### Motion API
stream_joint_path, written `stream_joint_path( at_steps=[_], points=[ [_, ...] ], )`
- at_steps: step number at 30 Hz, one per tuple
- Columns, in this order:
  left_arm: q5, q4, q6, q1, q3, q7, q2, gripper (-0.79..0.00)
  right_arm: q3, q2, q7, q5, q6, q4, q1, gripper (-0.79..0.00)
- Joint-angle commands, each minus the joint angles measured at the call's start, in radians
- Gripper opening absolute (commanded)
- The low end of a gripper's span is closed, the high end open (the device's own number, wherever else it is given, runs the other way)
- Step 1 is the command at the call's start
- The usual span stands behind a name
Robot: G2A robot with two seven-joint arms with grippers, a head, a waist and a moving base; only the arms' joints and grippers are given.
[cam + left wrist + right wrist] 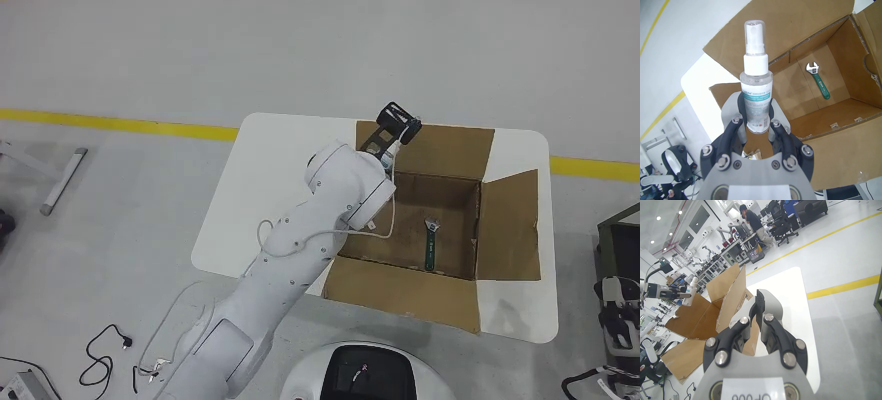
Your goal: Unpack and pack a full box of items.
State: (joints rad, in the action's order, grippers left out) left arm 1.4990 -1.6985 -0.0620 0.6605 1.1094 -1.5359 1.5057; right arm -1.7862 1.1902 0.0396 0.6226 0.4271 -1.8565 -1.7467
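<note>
A: Top view?
B: The open box [450, 150] sits right of centre on the white table [270, 170], and a green wrench [430, 246] lies inside. The left gripper [398, 118] hangs over its upper-left flap.
A: Left wrist?
B: It's clamped on a spray bottle [755, 85], held above the box.
A: Right wrist?
B: The right gripper [758, 306] has its fingers pressed together, over the table.

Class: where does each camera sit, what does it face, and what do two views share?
Top view: above, looking down on table and cardboard box; one arm shows.
Left wrist view: behind left pincer gripping spray bottle, facing into box.
Right wrist view: behind shut right pincer, facing across table.
Top and left wrist views share the wrench.
</note>
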Motion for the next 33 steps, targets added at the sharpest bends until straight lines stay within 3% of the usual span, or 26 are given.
stream_joint_path(
  at_steps=[1,14,24,28,33],
  points=[
    [-0.001,0.000,0.000,0.000,-0.001,0.000,0.000,-0.785,0.000,0.000,0.000,0.000,0.000,0.000,0.000,-0.785],
    [-0.008,0.000,-0.002,0.008,-0.001,0.018,0.000,-0.785,0.000,0.000,0.000,0.000,0.000,0.000,0.000,-0.785],
    [-0.176,-0.089,-0.066,0.007,0.055,0.000,-0.007,-0.785,0.000,0.000,0.000,0.000,0.000,0.000,0.000,-0.785],
    [-0.270,-0.102,-0.080,0.020,0.098,0.000,-0.027,-0.785,0.000,0.000,0.000,0.000,0.000,0.000,0.000,-0.785],
    [-0.307,-0.102,-0.082,0.029,0.195,0.000,-0.079,-0.785,0.000,0.000,0.000,0.000,0.000,0.000,0.000,-0.785]
  ],
)
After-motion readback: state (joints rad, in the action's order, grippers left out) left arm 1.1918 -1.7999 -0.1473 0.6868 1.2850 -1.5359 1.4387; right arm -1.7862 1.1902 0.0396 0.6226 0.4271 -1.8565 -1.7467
